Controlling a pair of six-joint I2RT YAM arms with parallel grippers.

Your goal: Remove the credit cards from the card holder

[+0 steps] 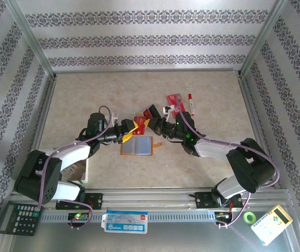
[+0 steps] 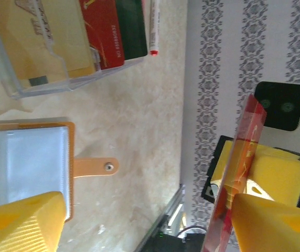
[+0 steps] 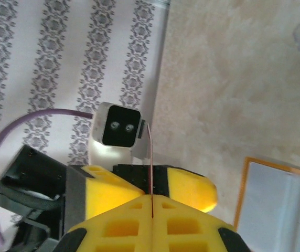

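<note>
The orange card holder [image 1: 137, 147] lies open on the table with its grey-blue pockets [image 2: 24, 163] up and its orange tab [image 2: 95, 167] sticking out. My right gripper [image 1: 151, 124] hangs high up beyond its far edge, shut on a thin red credit card [image 3: 151, 157] that stands edge-on from its fingertips. In the left wrist view the same card [image 2: 239, 168] stands upright beside one yellow finger [image 2: 276, 226]. My left gripper [image 2: 147, 210] faces the right one with its jaws wide open, and the card is not pinched between them. The holder's corner [image 3: 276, 205] is in the right wrist view.
A clear plastic tray [image 2: 50, 79] holding tan, red and dark cards sits beyond the holder, with a red-capped pen [image 1: 190, 103] beside it. A white sheet [image 1: 87, 168] lies under the left arm. Calculators [image 1: 16, 218] [image 1: 273, 224] and a green tape roll [image 1: 250, 217] sit along the near rail.
</note>
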